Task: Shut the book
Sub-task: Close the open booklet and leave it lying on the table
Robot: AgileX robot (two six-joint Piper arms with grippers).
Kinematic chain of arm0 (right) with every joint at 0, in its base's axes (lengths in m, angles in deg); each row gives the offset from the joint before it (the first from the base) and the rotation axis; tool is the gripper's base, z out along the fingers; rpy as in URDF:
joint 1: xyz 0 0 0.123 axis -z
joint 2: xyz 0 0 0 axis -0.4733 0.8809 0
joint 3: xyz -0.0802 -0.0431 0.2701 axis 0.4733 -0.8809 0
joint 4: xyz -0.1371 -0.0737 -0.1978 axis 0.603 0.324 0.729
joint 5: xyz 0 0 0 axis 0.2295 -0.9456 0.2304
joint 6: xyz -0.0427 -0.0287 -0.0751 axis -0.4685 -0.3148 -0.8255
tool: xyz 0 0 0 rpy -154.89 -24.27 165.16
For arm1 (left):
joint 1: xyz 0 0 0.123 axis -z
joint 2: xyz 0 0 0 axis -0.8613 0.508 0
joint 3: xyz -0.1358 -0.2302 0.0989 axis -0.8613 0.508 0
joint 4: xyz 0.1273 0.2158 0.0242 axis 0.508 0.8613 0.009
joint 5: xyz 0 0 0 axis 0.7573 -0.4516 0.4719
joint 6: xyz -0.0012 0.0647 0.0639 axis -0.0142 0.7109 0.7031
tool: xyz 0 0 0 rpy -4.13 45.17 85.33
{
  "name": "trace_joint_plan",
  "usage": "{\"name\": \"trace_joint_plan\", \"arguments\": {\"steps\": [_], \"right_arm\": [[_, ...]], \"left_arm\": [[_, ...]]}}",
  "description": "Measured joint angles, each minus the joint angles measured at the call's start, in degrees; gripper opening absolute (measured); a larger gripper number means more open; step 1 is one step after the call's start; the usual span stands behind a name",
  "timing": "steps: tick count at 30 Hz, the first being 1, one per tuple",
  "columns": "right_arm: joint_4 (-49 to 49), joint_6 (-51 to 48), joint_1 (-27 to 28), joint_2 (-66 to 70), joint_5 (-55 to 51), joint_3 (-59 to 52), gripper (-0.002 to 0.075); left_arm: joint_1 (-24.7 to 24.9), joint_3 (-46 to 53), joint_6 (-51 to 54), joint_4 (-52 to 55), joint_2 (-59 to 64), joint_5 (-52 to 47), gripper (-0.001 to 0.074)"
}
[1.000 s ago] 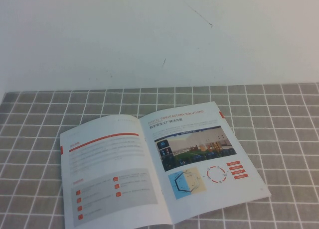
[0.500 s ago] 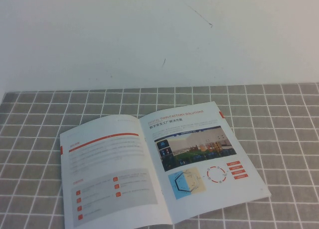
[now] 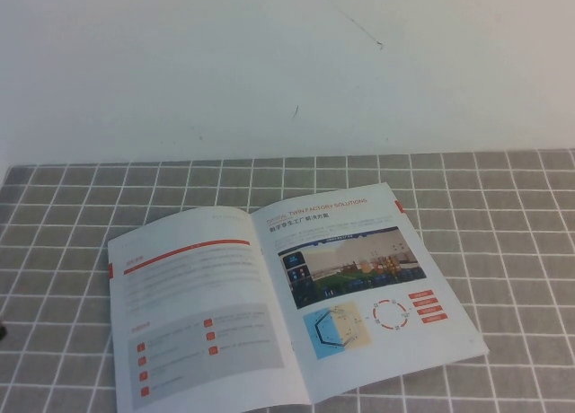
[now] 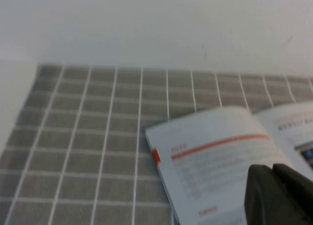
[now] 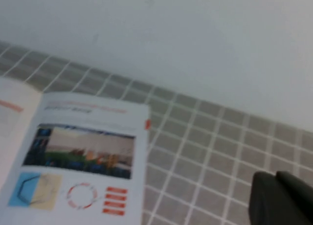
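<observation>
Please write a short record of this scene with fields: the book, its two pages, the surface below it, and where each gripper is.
book: open, lying flat on the cloth, not yet closed
left page: mostly text under a red line
right page: photo above, small diagrams below
cloth: gray with white grid lines
left gripper: close to the left page, no contact seen
right gripper: over the cloth, beside the right page

one book [image 3: 287, 296]; two grippers: left gripper [image 4: 274, 188], right gripper [image 5: 277, 193]
</observation>
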Motion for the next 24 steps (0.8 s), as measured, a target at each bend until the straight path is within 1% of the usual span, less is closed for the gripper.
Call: {"name": "trace_joint_plan", "arguments": {"steps": [3,6,9,14,20,24], "right_arm": [[-11.2,-14.5,0.0,8.7,-3.4,0.5,-0.0003],[-19.5,-23.6,0.0,17.4,-6.3,1.3,-0.0003],[-23.4,-29.3,-1.0,26.5,-6.6,2.2,-0.0003],[-23.8,-31.4,-6.7,38.3,-2.8,3.5,-0.0003],[-23.7,-31.8,-15.7,48.3,7.0,3.9,-0.0003],[-23.7,-32.0,-17.5,54.3,10.4,3.9,-0.0003]], "left_arm": [[0.0,-1.8,2.7,-3.2,6.2,-5.5,-0.0004],[0.0,-3.7,7.3,-7.5,13.7,-11.1,-0.0004],[0.0,-4.3,13.2,-12.5,20.8,-13.7,-0.0004],[0.0,-4.6,20.8,-20.5,31.3,-14.6,-0.0004],[0.0,-4.7,21.6,-21.5,37.0,-6.5,-0.0004],[0.0,-4.7,21.6,-21.6,39.9,-3.6,-0.0004]]}}
